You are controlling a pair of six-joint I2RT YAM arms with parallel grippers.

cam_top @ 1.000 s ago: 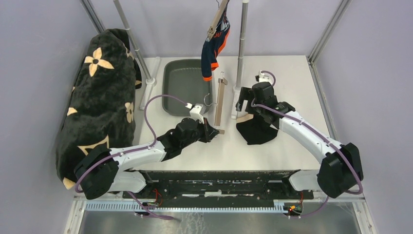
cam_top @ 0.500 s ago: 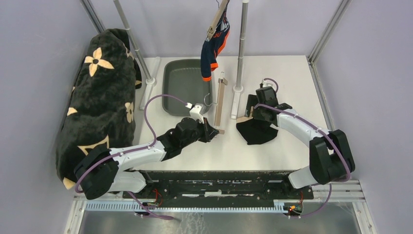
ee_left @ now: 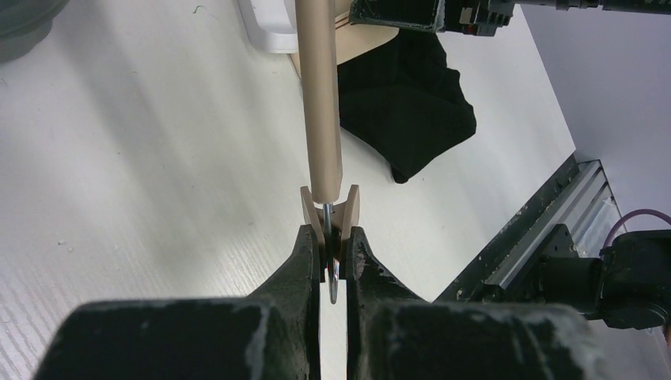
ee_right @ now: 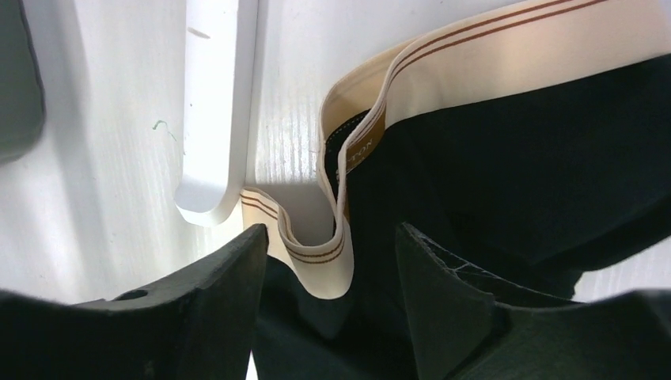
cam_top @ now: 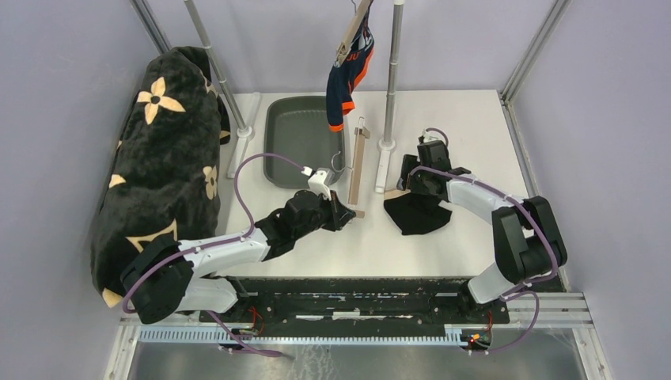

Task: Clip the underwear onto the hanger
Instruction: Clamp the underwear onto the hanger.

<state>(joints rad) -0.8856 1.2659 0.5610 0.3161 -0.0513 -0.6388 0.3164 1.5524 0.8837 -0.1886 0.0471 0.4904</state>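
The wooden hanger [cam_top: 358, 166] is held up above the table, its bar running away from me, its wire hook [cam_top: 340, 163] to the left. My left gripper [cam_top: 351, 214] is shut on the clip at the bar's near end [ee_left: 330, 207]; the left wrist view shows the left gripper [ee_left: 332, 235] pinching that clip's two wooden leaves. The black underwear [cam_top: 418, 212] with a cream striped waistband [ee_right: 475, 55] lies crumpled to the right. My right gripper [cam_top: 405, 182] is down on its left edge. In the right wrist view the right gripper [ee_right: 331, 235] is open, straddling a fold of waistband [ee_right: 336, 265] without pinching it.
A grey tray [cam_top: 289, 146] sits behind the hanger. Navy and orange underwear [cam_top: 348, 75] hangs clipped on the rack above. The rack's pole [cam_top: 392, 71] and white foot [ee_right: 214, 103] stand just beside the right gripper. A black flowered blanket [cam_top: 158, 158] covers the left side.
The right arm has drawn in and lowered over the waistband's left end, and its jaws have narrowed. The left arm and hanger have not moved.
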